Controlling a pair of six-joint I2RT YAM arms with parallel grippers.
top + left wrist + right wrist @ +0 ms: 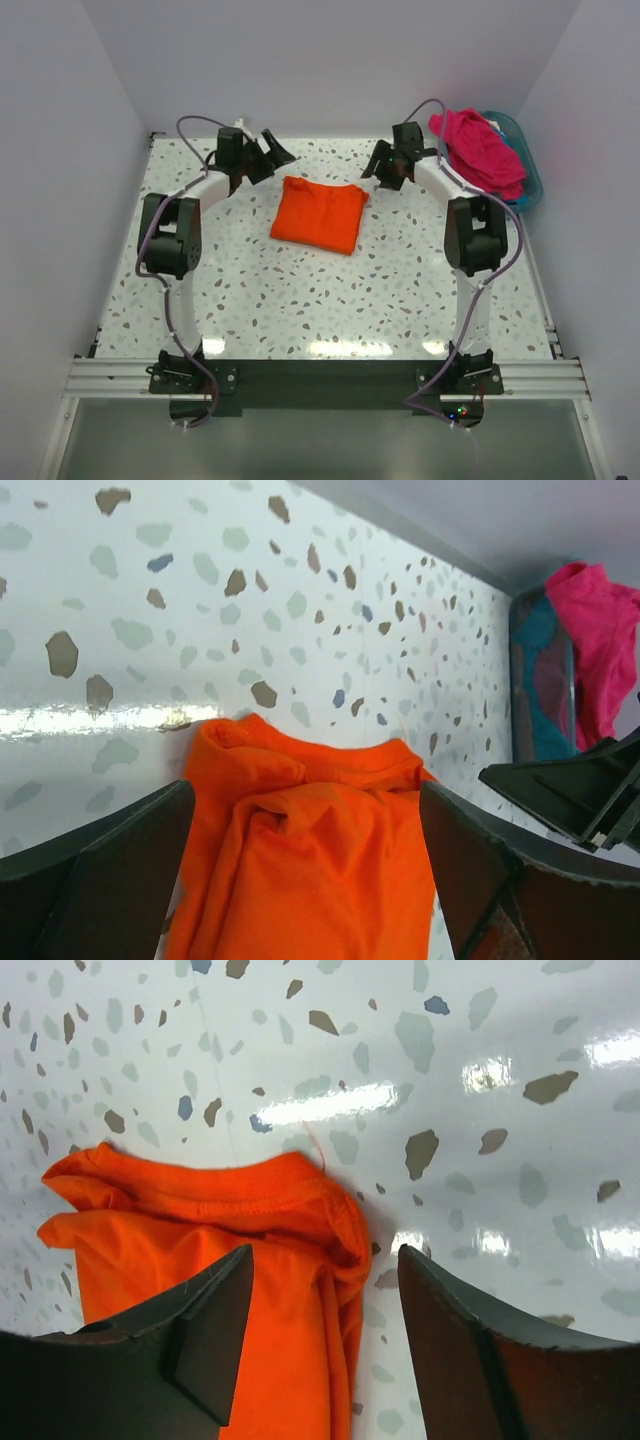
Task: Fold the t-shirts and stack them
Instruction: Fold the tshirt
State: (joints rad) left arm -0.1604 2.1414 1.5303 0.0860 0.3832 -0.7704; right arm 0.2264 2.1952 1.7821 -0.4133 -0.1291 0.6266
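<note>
One speckled table [300,300], white walls [330,60], orange shirt [320,213]

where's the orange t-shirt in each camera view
Top external: orange t-shirt lies folded just above the picture's centre.
Left wrist: orange t-shirt fills the bottom centre.
Right wrist: orange t-shirt sits lower left, reaching the middle.
Shared landmark: the speckled table under it in all three.

Left arm [168,240] and right arm [476,235] extend forward and bend inward at the elbows, left gripper [268,150] and right gripper [385,165] facing one another, jaws parted, nothing held.
</note>
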